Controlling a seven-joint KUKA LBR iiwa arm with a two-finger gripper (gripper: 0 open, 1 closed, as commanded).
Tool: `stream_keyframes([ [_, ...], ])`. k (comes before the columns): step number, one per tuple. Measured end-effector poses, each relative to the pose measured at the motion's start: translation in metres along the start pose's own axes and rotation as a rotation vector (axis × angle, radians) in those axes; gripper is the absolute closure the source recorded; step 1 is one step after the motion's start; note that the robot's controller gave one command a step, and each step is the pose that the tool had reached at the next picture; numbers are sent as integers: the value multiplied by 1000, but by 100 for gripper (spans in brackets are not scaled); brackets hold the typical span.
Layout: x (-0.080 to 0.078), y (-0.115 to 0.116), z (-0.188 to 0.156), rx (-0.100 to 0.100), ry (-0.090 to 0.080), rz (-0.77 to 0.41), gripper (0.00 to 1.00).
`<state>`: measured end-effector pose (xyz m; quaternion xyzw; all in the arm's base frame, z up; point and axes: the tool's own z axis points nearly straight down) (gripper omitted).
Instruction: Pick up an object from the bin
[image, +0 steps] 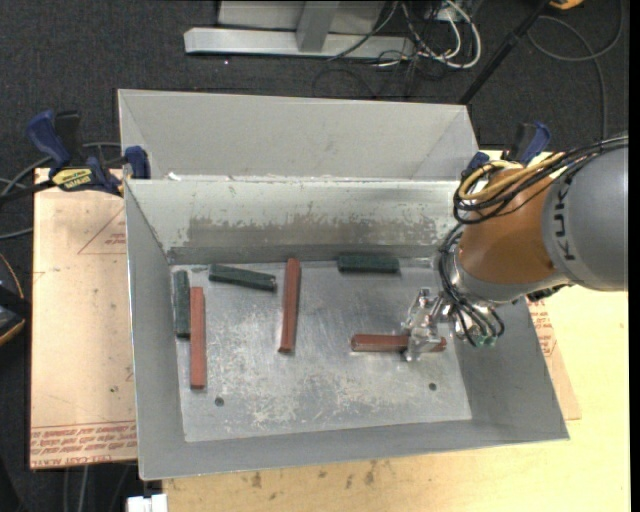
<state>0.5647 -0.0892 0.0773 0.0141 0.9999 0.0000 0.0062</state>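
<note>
My gripper (418, 340) is low over the right part of the bin floor, its fingers round the right end of a short reddish-brown bar (380, 343) that lies flat and level. The fingers look closed against that bar's end. A dark green short bar (367, 264) lies at the back wall, above and left of the gripper.
A long reddish-brown bar (289, 305) lies nearly upright in the middle. Another dark green bar (242, 278) lies slanted at the back left. At the far left a green bar (181, 303) and a reddish bar (197, 337) lie side by side. The orange-covered arm overhangs the right rim.
</note>
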Motion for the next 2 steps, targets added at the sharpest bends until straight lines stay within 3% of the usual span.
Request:
stream_keyframes([
  [1,2,-4,-45,-1,15,0,100],
  [2,-15,-12,-188,0,9,8,100],
])
